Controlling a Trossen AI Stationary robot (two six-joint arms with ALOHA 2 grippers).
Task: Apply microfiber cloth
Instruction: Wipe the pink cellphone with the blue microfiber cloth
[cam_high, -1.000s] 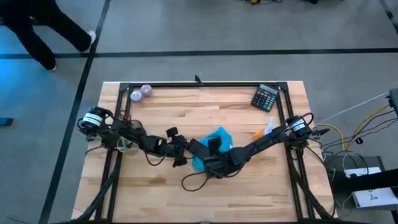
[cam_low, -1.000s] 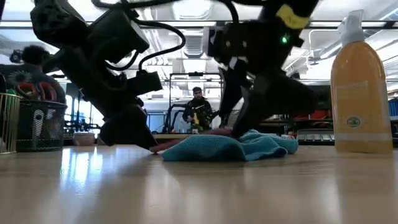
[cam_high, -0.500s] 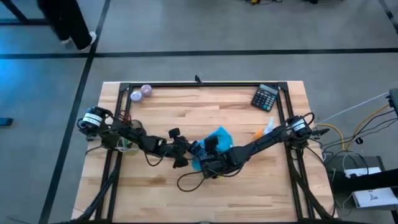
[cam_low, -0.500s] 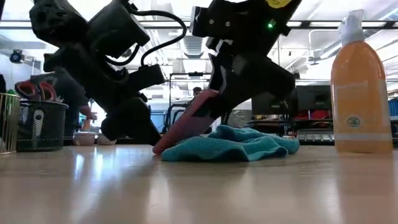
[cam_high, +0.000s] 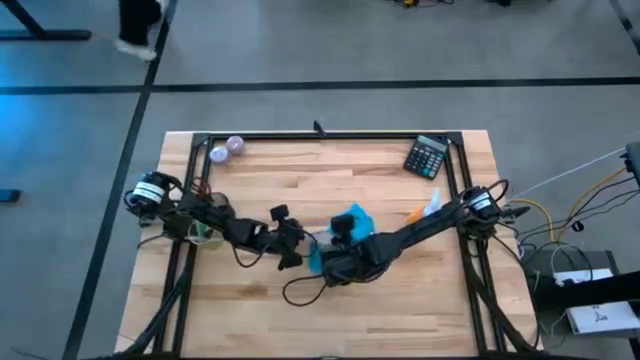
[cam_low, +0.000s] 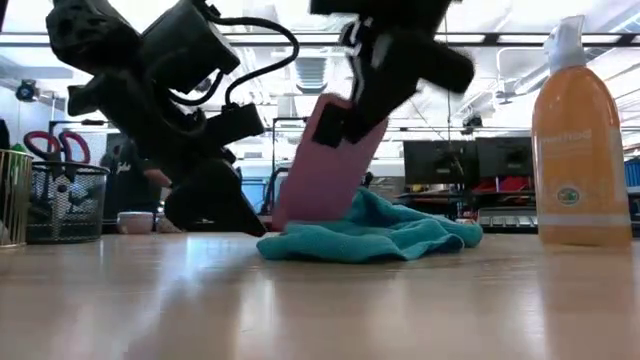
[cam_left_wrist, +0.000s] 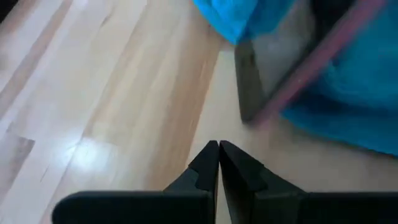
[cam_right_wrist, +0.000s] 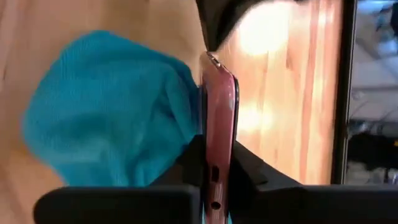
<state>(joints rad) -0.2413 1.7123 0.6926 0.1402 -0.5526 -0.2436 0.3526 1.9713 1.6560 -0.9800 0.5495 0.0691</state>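
A phone in a pink case (cam_low: 325, 165) stands steeply tilted beside the teal-blue microfiber cloth (cam_high: 352, 220), which lies bunched on the wooden table just right of centre. My right gripper (cam_right_wrist: 217, 168) is shut on the phone's raised end. My left gripper (cam_left_wrist: 217, 149) is shut, its tips low over the table a little short of the phone's lower end (cam_left_wrist: 249, 99); I see a gap between them. In the low view the cloth (cam_low: 390, 235) spreads in front of and to the right of the phone's foot. My right gripper pinches the phone's end with the ports (cam_right_wrist: 216, 177) between its two fingers (cam_right_wrist: 249, 165), one on the screen face and one on the pink back. The fingers come from above, slanting. The phone stands steeply, with its lower end (cam_low: 285, 218) down at the cloth's edge.
An orange spray bottle (cam_low: 575, 140) stands at the right. A calculator (cam_high: 428, 157) lies at the far right corner and two small purple balls (cam_high: 227, 148) at the far left. A mesh cup with scissors (cam_low: 65, 195) stands at the left.
My right gripper has taken hold of the phone's end and gone up with it. The phone, lying flat on the cloth a second ago, has tipped up to a steep slant; its lower end has stayed down near my left gripper.
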